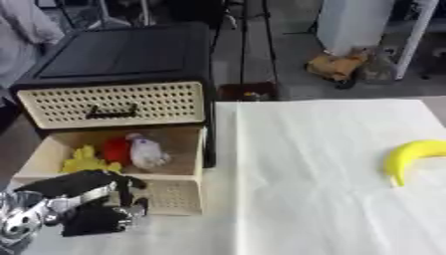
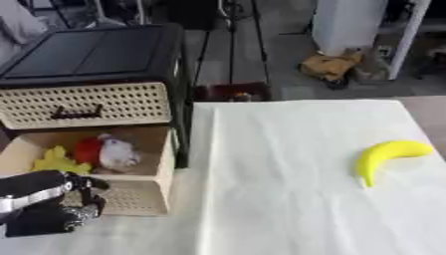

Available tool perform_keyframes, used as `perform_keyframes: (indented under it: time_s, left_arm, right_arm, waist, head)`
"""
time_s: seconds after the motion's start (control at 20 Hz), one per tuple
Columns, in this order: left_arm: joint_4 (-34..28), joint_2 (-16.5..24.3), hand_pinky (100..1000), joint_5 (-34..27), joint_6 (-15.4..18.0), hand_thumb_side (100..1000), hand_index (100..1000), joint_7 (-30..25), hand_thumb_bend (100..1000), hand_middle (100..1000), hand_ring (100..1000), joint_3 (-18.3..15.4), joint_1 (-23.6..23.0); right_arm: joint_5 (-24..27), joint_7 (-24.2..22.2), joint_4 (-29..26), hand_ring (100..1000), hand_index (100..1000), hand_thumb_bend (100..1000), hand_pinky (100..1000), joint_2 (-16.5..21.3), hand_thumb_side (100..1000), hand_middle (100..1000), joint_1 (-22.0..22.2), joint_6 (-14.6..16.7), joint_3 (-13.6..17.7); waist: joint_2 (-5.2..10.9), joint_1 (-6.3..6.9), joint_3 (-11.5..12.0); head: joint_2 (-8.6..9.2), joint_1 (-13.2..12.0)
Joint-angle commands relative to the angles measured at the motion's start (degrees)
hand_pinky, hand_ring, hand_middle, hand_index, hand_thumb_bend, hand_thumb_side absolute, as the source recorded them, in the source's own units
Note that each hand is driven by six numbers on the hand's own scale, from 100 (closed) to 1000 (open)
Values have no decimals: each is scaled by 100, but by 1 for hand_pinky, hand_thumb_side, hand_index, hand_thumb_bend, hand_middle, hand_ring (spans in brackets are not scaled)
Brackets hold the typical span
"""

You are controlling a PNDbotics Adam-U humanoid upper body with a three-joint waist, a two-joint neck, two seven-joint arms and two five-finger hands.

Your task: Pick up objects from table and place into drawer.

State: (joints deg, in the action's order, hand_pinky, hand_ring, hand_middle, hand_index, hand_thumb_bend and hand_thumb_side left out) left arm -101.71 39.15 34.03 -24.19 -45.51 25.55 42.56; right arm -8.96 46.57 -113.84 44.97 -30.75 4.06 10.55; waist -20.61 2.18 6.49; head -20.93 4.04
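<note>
Lying far right on the cloth [image 1: 331,199], banana [image 1: 411,157]: light, curved, bruisable, best grasped mid-body; left hand [image 1: 91,206] near drawer [image 1: 174,196] front, fingers curled, empty; right hand unseen.

The left hand [image 1: 91,201] covers the front left corner of the open drawer [image 1: 174,191], and its fingers blur into one dark mass. The yellow, red and white things [image 1: 118,152] inside are too blurred to identify, and the right hand shows in neither view
</note>
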Motion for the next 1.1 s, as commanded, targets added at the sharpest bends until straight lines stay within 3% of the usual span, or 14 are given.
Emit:
perform_keyframes:
  time_s: [0.05,0.4,1.1]
  left_arm:
    - [102,37,100,57,-310,1000,966,-239,100,707,181,-39,114]
    - [405,-63,100,80,-259,1000,978,-103,100,781,195,-15,152]
    - [392,-132,100,-135,-165,1000,1000,-110,100,814,205,42,210]
  right_arm:
    - [15,27,-75,683,663,100,696,93,842,513,-69,-19,51]
    - [20,75,-75,682,662,100,696,67,841,512,-56,-35,69]
    - [51,125,-75,681,660,100,697,27,831,509,-51,-68,79]
  waist:
    - [90,-3,-14]
    - [57,-2,-45]
    - [3,-5,-79]
  head:
    - [90,8]
    - [114,5]
    - [142,12]
